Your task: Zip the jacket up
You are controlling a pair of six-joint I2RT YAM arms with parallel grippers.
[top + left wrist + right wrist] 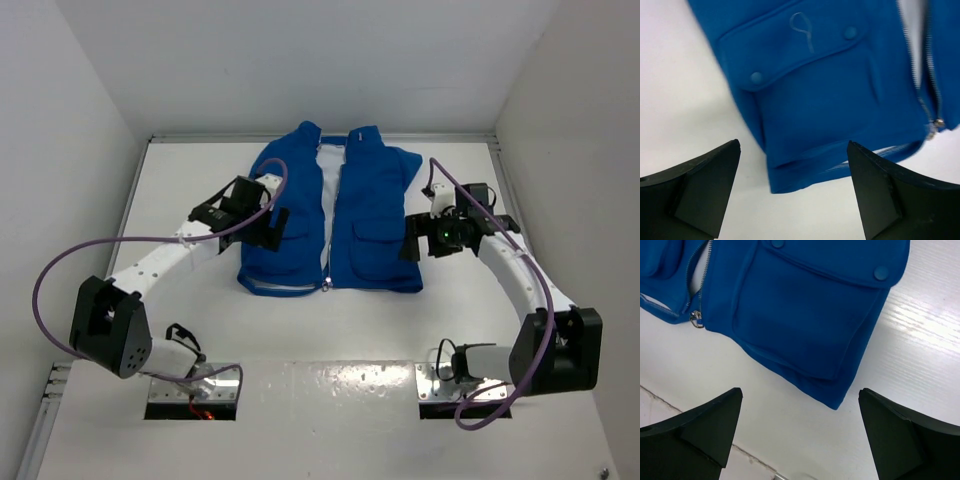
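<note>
Two grippers are spread wide and hold nothing: our left gripper [272, 228] hangs over the jacket [365, 215] at its nine o'clock edge, our right gripper [411, 241] at its three o'clock edge. We see the jacket lying flat on the table [330, 335]. Its zipper pull [327, 285] sits low at six o'clock, and the front above it is open.

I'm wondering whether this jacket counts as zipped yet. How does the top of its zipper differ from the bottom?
At the top of the zipper the two sides lie apart, with white lining showing between them. At the bottom of the zipper the sides meet. The slider sits at the bottom, by the hem, and the top has none. Both ends have pale teeth and run down the middle of the blue jacket.
</note>
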